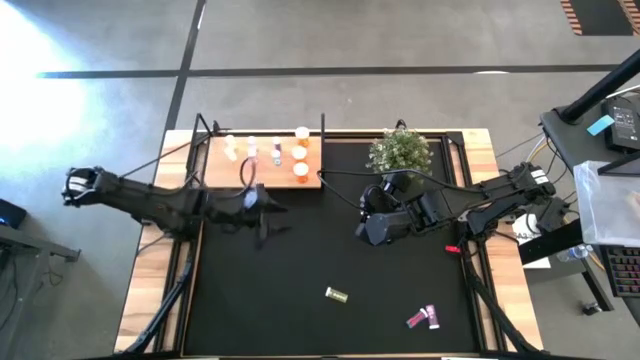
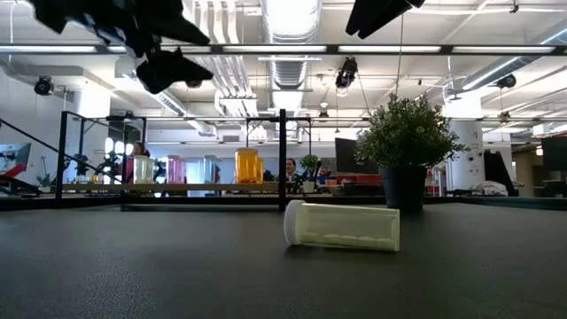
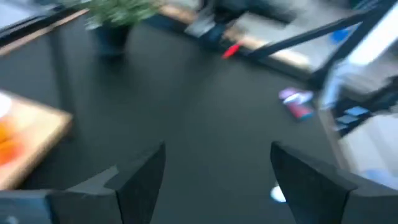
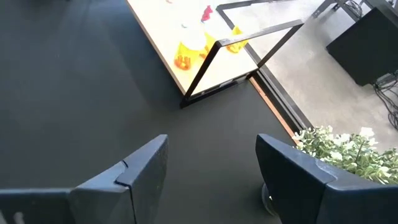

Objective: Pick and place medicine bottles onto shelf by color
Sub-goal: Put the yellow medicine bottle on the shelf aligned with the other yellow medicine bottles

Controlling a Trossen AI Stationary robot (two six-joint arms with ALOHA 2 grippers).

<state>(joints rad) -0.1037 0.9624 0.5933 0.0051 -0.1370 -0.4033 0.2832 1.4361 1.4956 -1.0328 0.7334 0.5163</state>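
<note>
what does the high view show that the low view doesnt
Only the high view: both arms whole, the left gripper and right gripper open above the mat, and the pink bottles near the mat's front right corner. Only the low view: the room behind, with ceiling lights, and the yellow bottle's side, lying flat with its cap pointing left. Both: the yellow bottle, the shelf with bottles standing on it, and the plant.

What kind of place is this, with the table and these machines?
Probably a robotics lab in an open-plan office or workshop: exposed ceiling ducts and strip lights overhead, a concrete floor marked with tape lines, and desks with a keyboard beside the table.
</note>
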